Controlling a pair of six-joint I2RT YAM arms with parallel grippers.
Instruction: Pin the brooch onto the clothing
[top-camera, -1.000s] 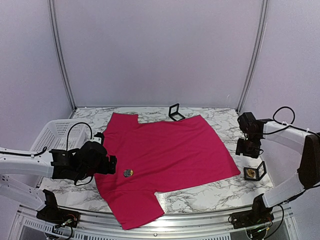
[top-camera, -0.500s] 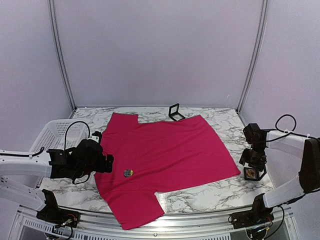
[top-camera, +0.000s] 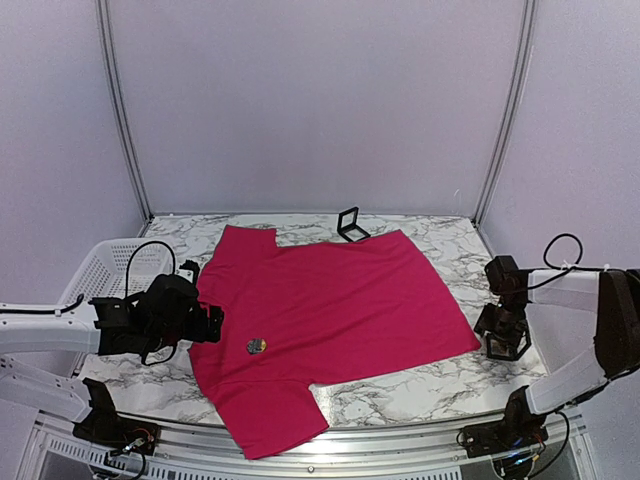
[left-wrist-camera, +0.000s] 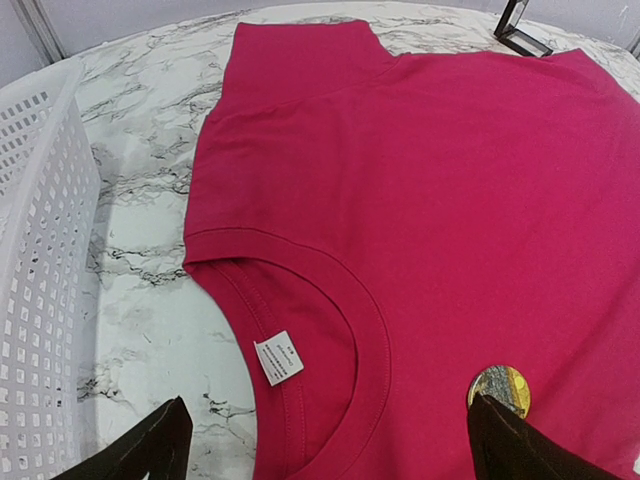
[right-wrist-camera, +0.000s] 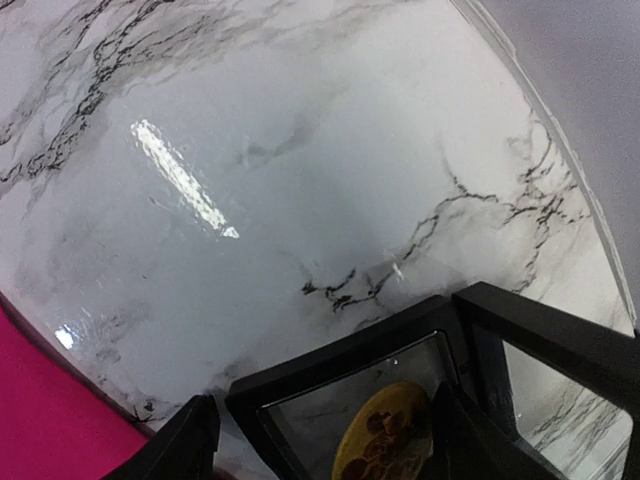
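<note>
The clothing, a magenta-pink T-shirt (top-camera: 330, 305), lies flat on the marble table, its collar and white neck label (left-wrist-camera: 278, 357) toward my left arm. A round gold-and-grey brooch (top-camera: 256, 346) rests on the shirt just beside the collar (left-wrist-camera: 500, 385). My left gripper (top-camera: 213, 325) hovers open over the collar (left-wrist-camera: 335, 450), with its right finger next to that brooch. My right gripper (top-camera: 505, 335) is open and low at the table's right side (right-wrist-camera: 325, 445), its fingers astride a black display case (right-wrist-camera: 350, 385) that holds a yellow brooch (right-wrist-camera: 385, 440).
A white perforated basket (top-camera: 105, 270) stands at the table's left edge, close to my left arm (left-wrist-camera: 40, 250). A second black case (top-camera: 350, 224) sits open behind the shirt's far hem (left-wrist-camera: 522, 28). The table's right edge runs just beyond the right gripper.
My right gripper has dropped from above the table's right side down onto the black case. My left gripper has drawn back a little to the left, away from the brooch on the shirt.
</note>
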